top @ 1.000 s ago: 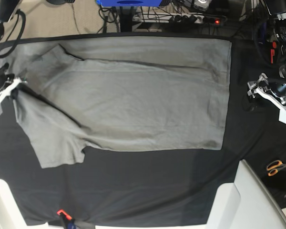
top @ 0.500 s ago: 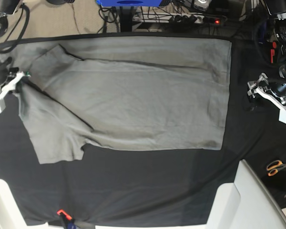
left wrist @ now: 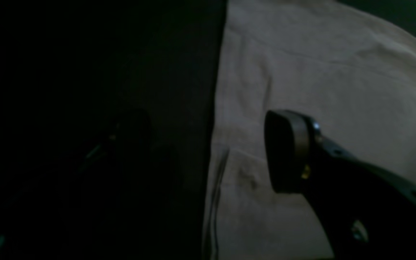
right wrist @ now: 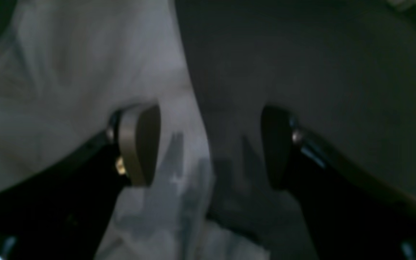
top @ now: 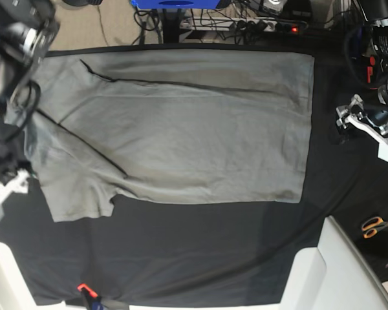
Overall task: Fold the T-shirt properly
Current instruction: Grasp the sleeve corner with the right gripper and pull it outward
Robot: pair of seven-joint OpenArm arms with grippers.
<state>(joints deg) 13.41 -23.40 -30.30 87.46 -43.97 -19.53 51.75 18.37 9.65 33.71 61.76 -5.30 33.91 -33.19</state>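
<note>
T-shirt (top: 181, 129): 1 long edge folded in, centre frame; sleeve and crosswise folds remain. Right gripper (right wrist: 208, 144), left gripper (top: 368, 126): both released, empty.

Your grey T-shirt (top: 181, 129) lies flat on the black cloth, partly folded along its far edge, one short sleeve spread toward the near left corner, hem at right.

Plain grey T-shirt (top: 181, 129) — black table cloth (top: 213, 252)
</note>
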